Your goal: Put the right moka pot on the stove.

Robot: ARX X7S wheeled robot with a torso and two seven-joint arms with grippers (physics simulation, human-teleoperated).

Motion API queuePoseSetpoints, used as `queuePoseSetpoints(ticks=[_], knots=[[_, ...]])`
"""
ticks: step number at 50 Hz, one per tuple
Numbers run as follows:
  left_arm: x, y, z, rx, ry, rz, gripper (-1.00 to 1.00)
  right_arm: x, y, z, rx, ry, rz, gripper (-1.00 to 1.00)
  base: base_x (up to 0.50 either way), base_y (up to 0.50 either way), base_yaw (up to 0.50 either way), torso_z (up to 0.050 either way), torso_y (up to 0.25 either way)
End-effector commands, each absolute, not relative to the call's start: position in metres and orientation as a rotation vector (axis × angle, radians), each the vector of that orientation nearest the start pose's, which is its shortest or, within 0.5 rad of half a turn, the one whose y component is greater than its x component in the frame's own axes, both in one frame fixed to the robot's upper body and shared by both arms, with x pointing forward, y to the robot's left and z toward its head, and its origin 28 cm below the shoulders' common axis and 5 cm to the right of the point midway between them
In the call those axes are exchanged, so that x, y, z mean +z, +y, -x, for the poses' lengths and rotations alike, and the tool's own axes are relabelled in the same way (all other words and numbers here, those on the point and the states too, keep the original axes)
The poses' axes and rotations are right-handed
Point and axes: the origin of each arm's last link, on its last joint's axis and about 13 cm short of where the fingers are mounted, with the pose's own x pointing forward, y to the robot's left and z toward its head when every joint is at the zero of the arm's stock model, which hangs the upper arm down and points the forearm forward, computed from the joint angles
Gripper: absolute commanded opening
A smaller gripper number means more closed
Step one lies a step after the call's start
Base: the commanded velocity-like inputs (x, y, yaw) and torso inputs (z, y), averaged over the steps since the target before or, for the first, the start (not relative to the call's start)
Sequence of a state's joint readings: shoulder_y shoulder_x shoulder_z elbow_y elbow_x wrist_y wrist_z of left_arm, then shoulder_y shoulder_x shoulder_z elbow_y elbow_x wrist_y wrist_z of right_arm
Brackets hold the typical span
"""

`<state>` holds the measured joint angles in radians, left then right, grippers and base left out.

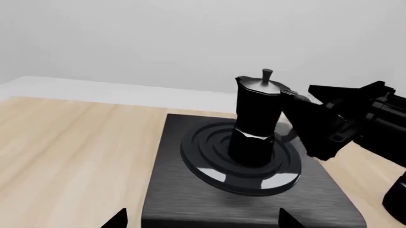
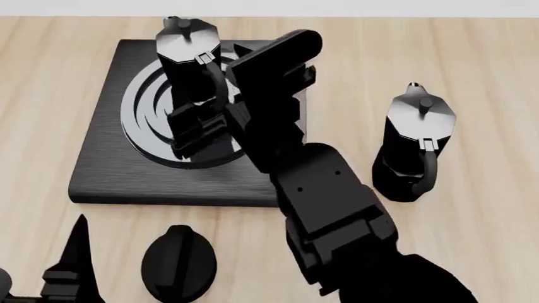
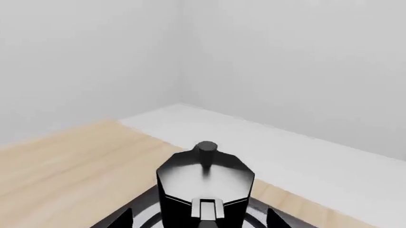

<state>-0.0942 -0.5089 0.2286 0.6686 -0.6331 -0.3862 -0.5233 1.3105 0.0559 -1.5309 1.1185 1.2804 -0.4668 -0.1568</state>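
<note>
A: Head view, and there's a pot standing upright on the stove, right on the ring burner, its handle facing the near edge of the table.

B: And the right tool?

A: Right behind that handle. The right arm reaches in from the near edge, and its fingers sit on either side of the handle. They look set apart, but whether they're pressing on it or just bracketing it, I cannot tell.

B: The left wrist view helps a bit: pot upright on the burner, the right tool just beside its handle side. Contact is hidden there too.

A: The right wrist view looks straight down the lid, knob up, fingertips either side at the frame's lower edge.

B: The other pot?

A: The second pot stands upright on bare wood toward the right edge, well apart from the stove.

B: Left tool?

A: Only dark tips poke in at the near left corner, beside the oval knob. Its opening I cannot tell.
</note>
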Motion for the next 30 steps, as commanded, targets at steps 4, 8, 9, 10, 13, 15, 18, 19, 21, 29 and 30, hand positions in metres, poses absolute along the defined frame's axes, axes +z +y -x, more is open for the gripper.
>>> queuePoseSetpoints(ticks=[4, 8, 9, 10, 13, 15, 18, 19, 21, 29, 30], knots=[[0.134, 0.218, -0.191, -0.033, -0.138, 0.102, 1.00, 0.216, -0.045, -0.390, 0.575, -0.346, 0.157, 1.00, 0.00, 0.00, 0.00, 0.000, 0.000], [0.133, 0.218, -0.191, -0.037, -0.134, 0.097, 1.00, 0.230, -0.052, -0.374, 0.557, -0.374, 0.169, 1.00, 0.00, 0.00, 0.00, 0.000, 0.000], [0.134, 0.218, -0.191, -0.035, -0.134, 0.097, 1.00, 0.233, -0.054, -0.371, 0.548, -0.386, 0.174, 1.00, 0.00, 0.00, 0.00, 0.000, 0.000], [0.134, 0.218, -0.191, -0.035, -0.134, 0.097, 1.00, 0.236, -0.056, -0.367, 0.547, -0.391, 0.173, 1.00, 0.00, 0.00, 0.00, 0.000, 0.000], [0.134, 0.219, -0.191, -0.029, -0.137, 0.099, 1.00, 0.242, -0.060, -0.353, 0.543, -0.405, 0.178, 1.00, 0.00, 0.00, 0.00, 0.000, 0.000], [0.134, 0.219, -0.191, -0.026, -0.137, 0.100, 1.00, 0.245, -0.065, -0.343, 0.534, -0.409, 0.183, 1.00, 0.00, 0.00, 0.00, 0.000, 0.000], [0.134, 0.219, -0.190, -0.028, -0.138, 0.103, 1.00, 0.249, -0.073, -0.327, 0.514, -0.427, 0.202, 1.00, 0.00, 0.00, 0.00, 0.000, 0.000], [0.134, 0.219, -0.191, -0.028, -0.138, 0.102, 1.00, 0.249, -0.075, -0.322, 0.515, -0.427, 0.204, 1.00, 0.00, 0.00, 0.00, 0.000, 0.000], [0.134, 0.219, -0.190, -0.031, -0.137, 0.102, 1.00, 0.253, -0.081, -0.308, 0.497, -0.438, 0.203, 1.00, 0.00, 0.00, 0.00, 0.000, 0.000], [0.134, 0.219, -0.190, -0.032, -0.136, 0.099, 1.00, 0.257, -0.100, -0.262, 0.425, -0.470, 0.208, 1.00, 0.00, 0.00, 0.00, 0.000, 0.000], [0.134, 0.219, -0.191, -0.032, -0.136, 0.100, 1.00, 0.257, -0.102, -0.258, 0.423, -0.472, 0.215, 1.00, 0.00, 0.00, 0.00, 0.000, 0.000]])
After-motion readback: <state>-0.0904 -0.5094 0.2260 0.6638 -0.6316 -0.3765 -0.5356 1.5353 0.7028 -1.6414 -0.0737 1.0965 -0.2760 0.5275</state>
